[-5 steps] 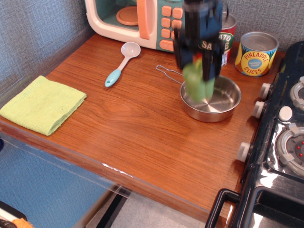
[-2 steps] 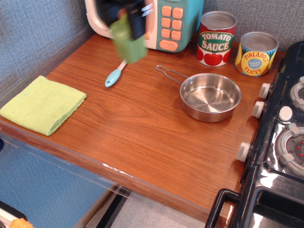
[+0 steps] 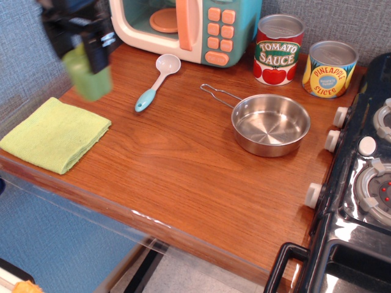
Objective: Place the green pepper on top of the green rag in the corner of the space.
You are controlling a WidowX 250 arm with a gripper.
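The green pepper [image 3: 88,76] hangs in the air, blurred, gripped by my dark gripper [image 3: 85,52] at the upper left. It is above the wooden counter, just up and right of the green rag [image 3: 55,134]. The rag lies flat and folded at the counter's front left corner, with nothing on it. My gripper is shut on the pepper, with its fingers on either side of the pepper's top.
A steel pan [image 3: 270,125] sits empty at the right. A white and blue spoon [image 3: 156,82] lies by the toy microwave [image 3: 183,27]. Tomato sauce can [image 3: 278,49] and pineapple can [image 3: 330,68] stand at the back. A toy stove [image 3: 360,183] is at the right edge.
My gripper has carried the pepper out of the pan and leftwards across the counter, past the spoon, to a spot near the rag. The pan is now empty.
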